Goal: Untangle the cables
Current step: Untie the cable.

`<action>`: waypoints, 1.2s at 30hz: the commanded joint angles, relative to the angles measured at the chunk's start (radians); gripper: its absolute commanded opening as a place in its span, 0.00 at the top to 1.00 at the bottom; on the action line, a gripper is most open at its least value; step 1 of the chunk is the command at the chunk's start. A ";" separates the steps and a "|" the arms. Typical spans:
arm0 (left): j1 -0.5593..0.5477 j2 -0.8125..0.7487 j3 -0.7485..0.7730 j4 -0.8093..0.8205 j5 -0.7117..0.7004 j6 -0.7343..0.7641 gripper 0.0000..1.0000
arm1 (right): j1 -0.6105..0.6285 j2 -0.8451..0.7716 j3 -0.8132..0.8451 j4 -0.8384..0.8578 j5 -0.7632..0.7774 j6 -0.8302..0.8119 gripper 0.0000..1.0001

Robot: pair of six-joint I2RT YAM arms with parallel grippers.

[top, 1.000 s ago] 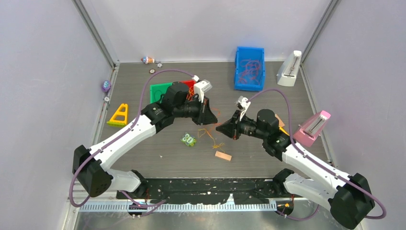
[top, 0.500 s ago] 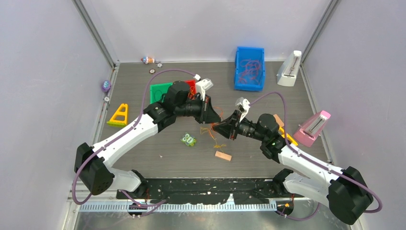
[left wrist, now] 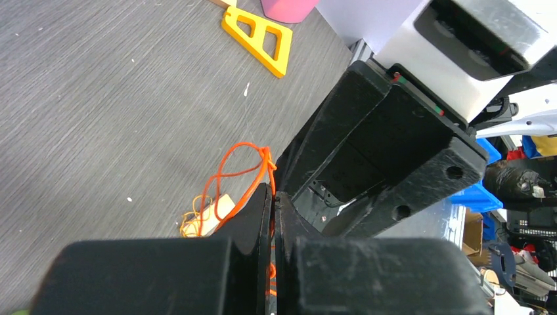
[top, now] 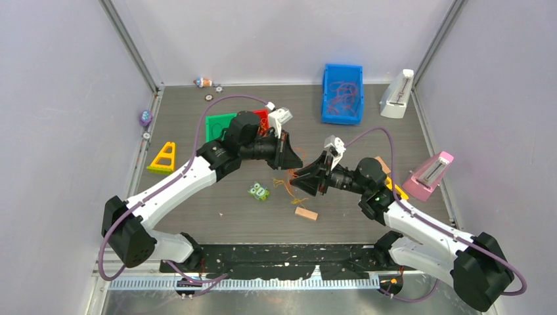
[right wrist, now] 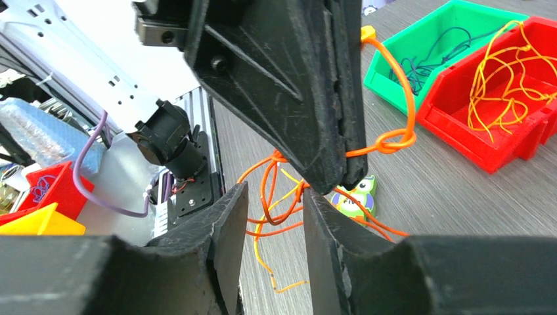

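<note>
no legible text, labels or numbers

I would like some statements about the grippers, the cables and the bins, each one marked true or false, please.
1. The left gripper is shut on an orange cable. True.
2. The right gripper is shut. False: its fingers stand apart, with orange strands between them.
3. The blue bin is empty. False: it holds red cables.
4. The red bin holds yellow-orange strands. True.

My fingers (right wrist: pixel 217 243) look matt black plastic, the cables (left wrist: pixel 267 161) smooth and glossy orange, the table (left wrist: pixel 98 98) a dull, finely grained grey.
</note>
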 commanded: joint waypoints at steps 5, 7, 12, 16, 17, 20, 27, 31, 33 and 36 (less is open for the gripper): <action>-0.003 -0.055 -0.011 0.022 0.041 -0.001 1.00 | 0.005 -0.036 0.008 0.069 -0.041 0.013 0.52; -0.003 -0.056 -0.014 0.033 0.042 -0.007 1.00 | 0.005 -0.019 0.015 0.086 -0.043 0.022 0.49; -0.008 -0.059 -0.012 0.037 0.049 -0.020 1.00 | 0.005 0.016 0.033 0.076 0.008 0.023 0.38; -0.018 -0.059 -0.013 0.045 0.051 -0.032 1.00 | 0.007 0.025 0.038 0.059 0.078 -0.005 0.32; -0.022 -0.060 -0.014 0.047 0.051 -0.035 1.00 | 0.007 0.031 0.040 0.059 0.086 -0.010 0.30; -0.029 -0.054 -0.020 0.067 0.055 -0.051 1.00 | 0.016 0.065 0.059 0.072 0.097 -0.020 0.30; -0.034 -0.046 -0.036 0.130 0.058 -0.097 1.00 | 0.072 0.119 0.078 0.094 0.195 -0.064 0.35; -0.033 -0.044 -0.035 0.158 0.073 -0.114 1.00 | 0.080 0.129 0.075 0.100 0.236 -0.059 0.82; -0.023 -0.051 -0.031 0.134 0.065 -0.100 0.95 | 0.080 0.109 0.069 0.087 0.249 -0.056 0.93; 0.010 -0.100 -0.066 0.121 0.047 -0.091 0.67 | 0.080 0.060 0.055 0.049 0.287 -0.062 0.94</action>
